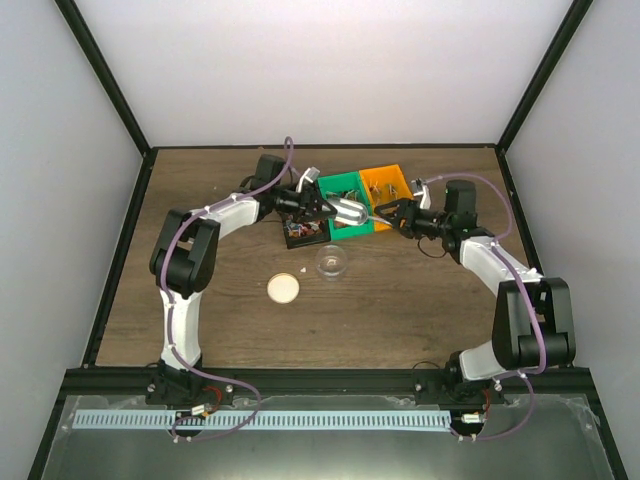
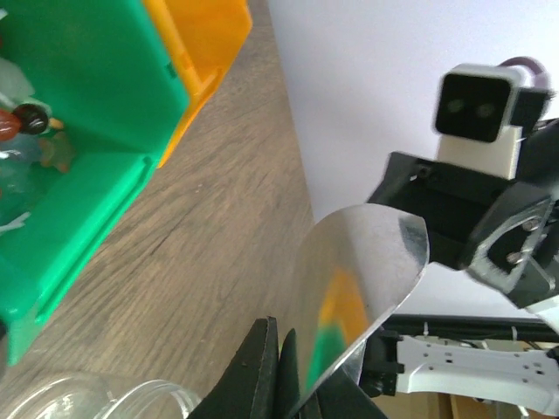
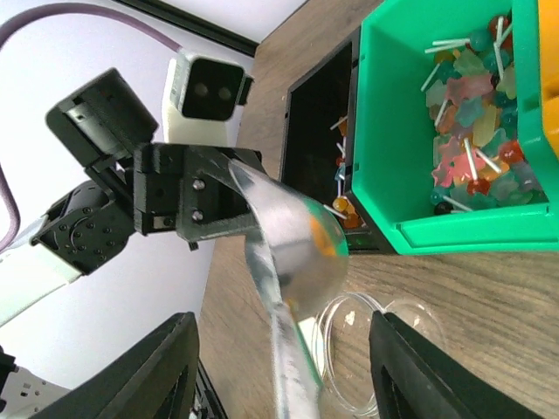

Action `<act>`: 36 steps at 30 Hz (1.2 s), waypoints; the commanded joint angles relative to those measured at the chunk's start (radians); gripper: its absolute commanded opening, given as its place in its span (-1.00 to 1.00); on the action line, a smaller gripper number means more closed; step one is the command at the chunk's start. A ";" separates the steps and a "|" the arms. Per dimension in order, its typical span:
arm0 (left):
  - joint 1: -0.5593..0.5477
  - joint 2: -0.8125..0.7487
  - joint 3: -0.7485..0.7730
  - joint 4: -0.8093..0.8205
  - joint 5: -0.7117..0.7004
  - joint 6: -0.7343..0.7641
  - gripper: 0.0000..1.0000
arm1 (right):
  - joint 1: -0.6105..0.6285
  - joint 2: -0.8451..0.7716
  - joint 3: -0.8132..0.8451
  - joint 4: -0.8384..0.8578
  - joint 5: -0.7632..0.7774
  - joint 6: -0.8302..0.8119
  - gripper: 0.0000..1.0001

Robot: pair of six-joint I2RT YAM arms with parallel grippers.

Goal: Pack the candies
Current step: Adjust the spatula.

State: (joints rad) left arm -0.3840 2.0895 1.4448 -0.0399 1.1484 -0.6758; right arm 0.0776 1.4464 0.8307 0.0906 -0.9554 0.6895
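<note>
Left fingers (image 2: 260, 371) are clamping the bowl rim of the silver scoop (image 3: 301, 249), holding its bowl up above the green bin (image 3: 472, 234). Right fingers (image 3: 166, 371) are standing wide apart, straddling the scoop's far end on the side away from the green bin, with a clear gap showing on each side. Candies (image 3: 472, 131) are lying heaped inside the green bin, in mixed colours, some on white sticks. A few more are showing in the black bin (image 3: 319, 113) just beside the green bin. Orange bin (image 1: 385, 188) is touching the green bin on its other side. Clear round container (image 1: 331, 262) is sitting on the desk near the green bin's front. Beige lid (image 1: 283, 288) is lying farther out from the green bin, past the container.
</note>
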 commanded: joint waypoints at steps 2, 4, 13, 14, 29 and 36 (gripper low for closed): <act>0.003 -0.056 0.016 0.137 0.065 -0.080 -0.92 | 0.024 0.017 -0.009 -0.063 0.013 -0.033 0.19; 0.005 -0.057 0.014 0.147 0.068 -0.086 -0.92 | 0.024 0.020 -0.004 -0.084 0.026 -0.049 0.23; 0.003 -0.056 0.002 0.114 0.055 -0.063 -0.92 | 0.024 0.022 -0.001 -0.055 0.003 -0.037 -0.05; 0.002 -0.056 0.000 0.106 0.052 -0.059 -0.92 | 0.024 0.023 0.001 -0.055 0.000 -0.037 -0.10; 0.000 -0.046 0.002 0.106 0.042 -0.065 -0.92 | 0.024 0.043 -0.003 -0.005 -0.042 -0.009 -0.54; 0.001 -0.046 -0.001 0.119 0.033 -0.081 -0.92 | 0.024 0.064 -0.003 0.010 -0.056 0.001 -0.96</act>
State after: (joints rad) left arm -0.3851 2.0705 1.4403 0.0223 1.1530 -0.7372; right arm 0.0956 1.4837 0.8261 0.1249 -1.0313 0.6918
